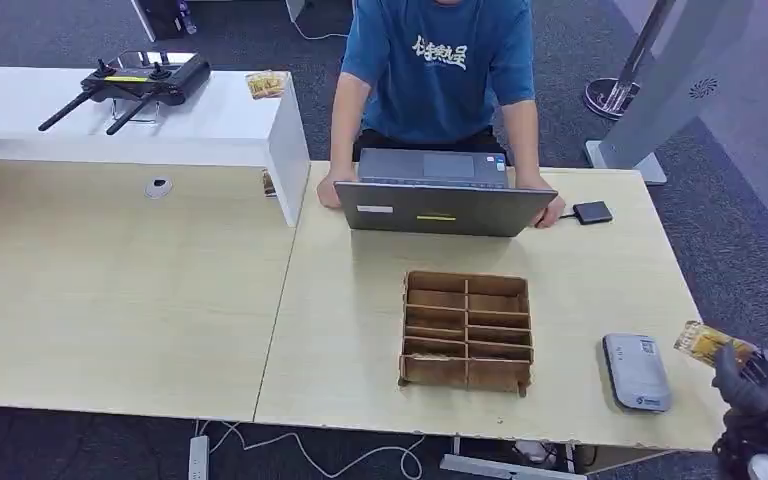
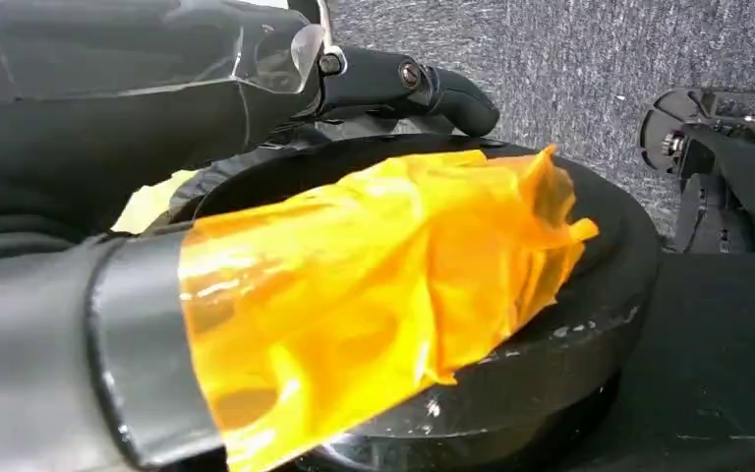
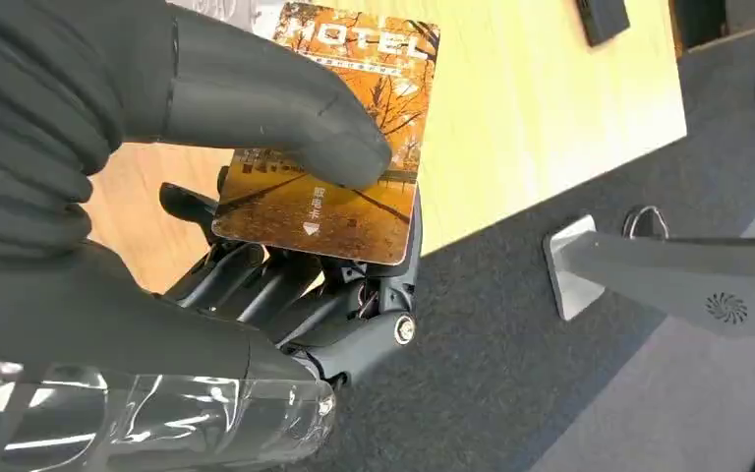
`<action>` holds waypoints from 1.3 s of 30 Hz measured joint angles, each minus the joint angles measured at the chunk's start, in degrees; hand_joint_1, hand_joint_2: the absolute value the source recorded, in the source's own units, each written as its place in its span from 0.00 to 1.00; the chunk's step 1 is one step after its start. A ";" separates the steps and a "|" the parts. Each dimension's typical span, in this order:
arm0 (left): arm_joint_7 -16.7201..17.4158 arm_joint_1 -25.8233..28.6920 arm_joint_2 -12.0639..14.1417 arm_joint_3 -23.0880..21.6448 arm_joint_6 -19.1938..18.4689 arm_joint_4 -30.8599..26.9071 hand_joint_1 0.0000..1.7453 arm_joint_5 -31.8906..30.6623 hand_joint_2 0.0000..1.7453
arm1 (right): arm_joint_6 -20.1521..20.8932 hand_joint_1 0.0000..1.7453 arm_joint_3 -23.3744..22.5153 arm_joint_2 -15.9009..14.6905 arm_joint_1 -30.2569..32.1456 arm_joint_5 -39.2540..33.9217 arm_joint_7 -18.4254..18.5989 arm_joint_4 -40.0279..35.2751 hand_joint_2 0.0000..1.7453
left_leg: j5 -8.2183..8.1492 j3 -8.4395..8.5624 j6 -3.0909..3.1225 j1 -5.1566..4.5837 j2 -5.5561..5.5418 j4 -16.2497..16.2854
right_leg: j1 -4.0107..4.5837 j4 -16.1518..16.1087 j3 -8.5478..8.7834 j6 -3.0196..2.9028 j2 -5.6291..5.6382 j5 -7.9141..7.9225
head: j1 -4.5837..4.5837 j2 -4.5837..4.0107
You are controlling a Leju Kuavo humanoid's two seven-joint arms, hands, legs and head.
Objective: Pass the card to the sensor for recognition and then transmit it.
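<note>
An orange hotel card [image 1: 708, 342] is pinched in my right hand [image 1: 750, 380] just off the table's right front corner, a little right of the sensor. In the right wrist view the thumb [image 3: 285, 118] presses the card [image 3: 354, 59] flat against the darker fingers [image 3: 265, 285] beneath it, over the table edge. The sensor [image 1: 636, 372], a flat grey-and-white reader, lies near the front right edge of the table. My left hand [image 2: 393, 79] hangs low over dark carpet with one dark finger stretched out and nothing in it.
A wooden divided box [image 1: 467, 330] stands at the table's front centre. Behind it, a person leans over an open laptop [image 1: 445, 205], with a small black device [image 1: 592, 212] beside it. A white counter [image 1: 210, 125] with a remote controller stands at back left. A grey stand [image 3: 668, 265] rises from the carpet on the right.
</note>
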 joint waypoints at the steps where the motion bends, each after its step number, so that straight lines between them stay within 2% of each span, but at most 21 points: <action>1: 0.04 0.00 0.00 0.02 -0.02 0.00 0.00 0.04 0.00 | 0.00 1.00 0.24 0.04 -0.12 0.13 0.00 0.13 1.00 | 0.00 0.00 0.00 0.00 0.00 0.00 | 0.00 0.00 0.00 0.00 0.00 0.00 | 0.00 0.00; 15: 0.13 0.01 0.24 0.52 -0.15 0.28 0.00 0.39 0.00 | -1.57 1.00 4.24 0.39 -1.56 3.78 0.28 1.46 1.00 | 0.00 0.01 0.00 0.00 -0.04 0.00 | 0.00 0.00 0.00 0.01 -0.02 -0.01 | 0.00 0.02; 39: 0.13 0.05 0.26 1.20 -0.13 0.48 0.00 1.11 0.00 | -2.12 1.00 4.79 -0.70 0.69 6.01 1.11 0.87 1.00 | -0.05 0.01 0.02 -0.01 -0.03 0.00 | -0.01 -0.01 0.00 0.03 -0.02 -0.03 | 0.00 0.00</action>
